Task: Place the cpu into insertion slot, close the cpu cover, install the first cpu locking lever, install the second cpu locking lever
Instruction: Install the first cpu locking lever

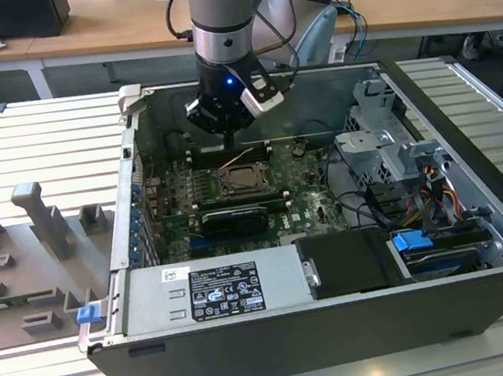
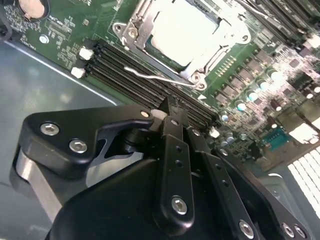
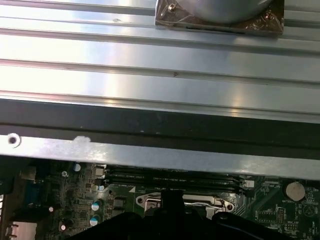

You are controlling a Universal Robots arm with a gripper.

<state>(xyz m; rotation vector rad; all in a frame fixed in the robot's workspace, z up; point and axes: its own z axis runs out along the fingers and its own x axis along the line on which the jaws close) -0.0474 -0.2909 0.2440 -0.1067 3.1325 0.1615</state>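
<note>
Your black gripper [image 1: 231, 141] hung upper middle, pinched shut, empty — lever step, I'd say: the thin silver wire lever [image 2: 155, 76] needed hooking.

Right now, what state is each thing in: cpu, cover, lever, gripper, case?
cpu: seated, pale top showing
cpu cover: down over the cpu
locking lever: raised free, unlatched
gripper: shut, holding nothing
computer case: open, side off
</note>
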